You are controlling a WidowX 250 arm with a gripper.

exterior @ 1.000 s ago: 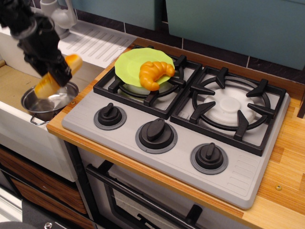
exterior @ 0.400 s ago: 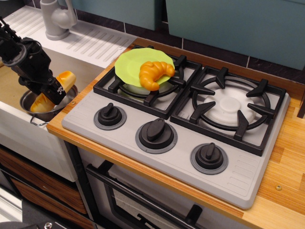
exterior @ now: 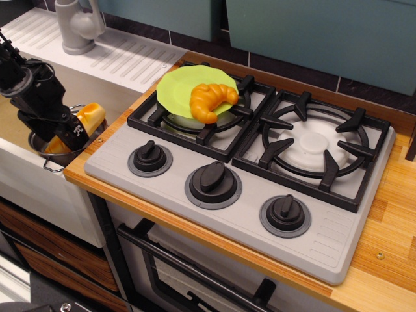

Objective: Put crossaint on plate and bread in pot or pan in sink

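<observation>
The golden-orange crossaint [exterior: 211, 98] lies on the lime-green plate [exterior: 181, 86], which rests on the left burner grate of the stove. My black gripper [exterior: 67, 132] is low in the sink [exterior: 26, 127], shut on the bread [exterior: 89, 119]. The bread is tilted, its lower end inside the steel pot [exterior: 60, 154], its upper end sticking out to the right. The pot sits in the sink's front right corner, mostly hidden behind my gripper.
A grey tap [exterior: 78, 25] and ribbed white drainboard [exterior: 127, 55] stand behind the sink. The grey stove [exterior: 260, 188] with black grates and three knobs fills the wooden counter [exterior: 390, 208] to the right.
My gripper has moved down and left with the bread, lowering it from above the pot until its lower end sits inside the pot.
</observation>
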